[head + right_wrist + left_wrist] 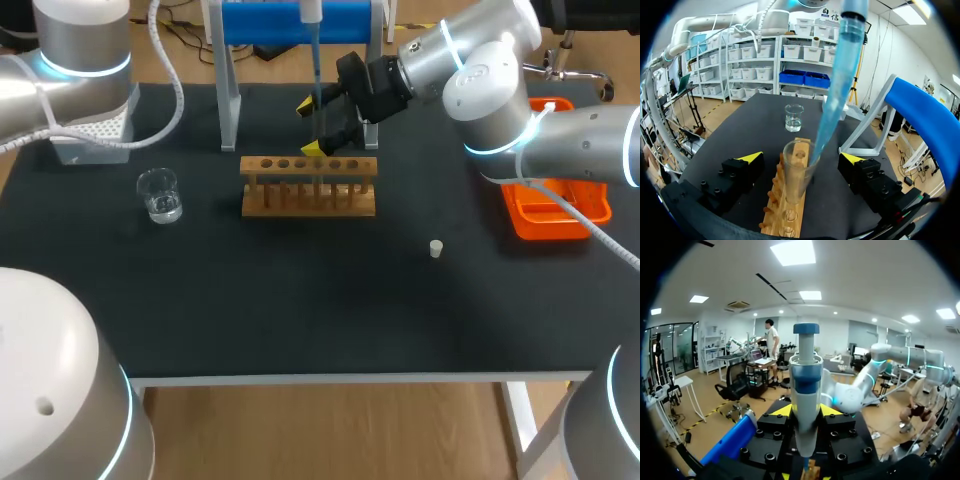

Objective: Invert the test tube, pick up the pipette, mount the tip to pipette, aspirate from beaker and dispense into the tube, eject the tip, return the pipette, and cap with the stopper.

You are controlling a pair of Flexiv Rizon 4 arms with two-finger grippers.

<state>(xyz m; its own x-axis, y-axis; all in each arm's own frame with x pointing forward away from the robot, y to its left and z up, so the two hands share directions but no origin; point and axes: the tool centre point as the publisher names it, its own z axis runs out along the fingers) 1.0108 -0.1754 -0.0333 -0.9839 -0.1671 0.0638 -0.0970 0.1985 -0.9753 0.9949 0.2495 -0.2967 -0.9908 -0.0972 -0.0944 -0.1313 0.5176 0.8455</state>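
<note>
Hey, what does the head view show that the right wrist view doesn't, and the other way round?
Only the head view shows the white stopper lying loose on the table and the orange tray at the table's right edge. Only the right wrist view clearly shows the test tube standing in the wooden rack between the open fingers of the right gripper, with the blue pipette tip reaching into its mouth. Both show the beaker, the rack and the blue stand.

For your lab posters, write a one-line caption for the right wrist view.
Pipette reaching into the test tube standing in the wooden rack, open tool flanking it, beaker ahead.
</note>
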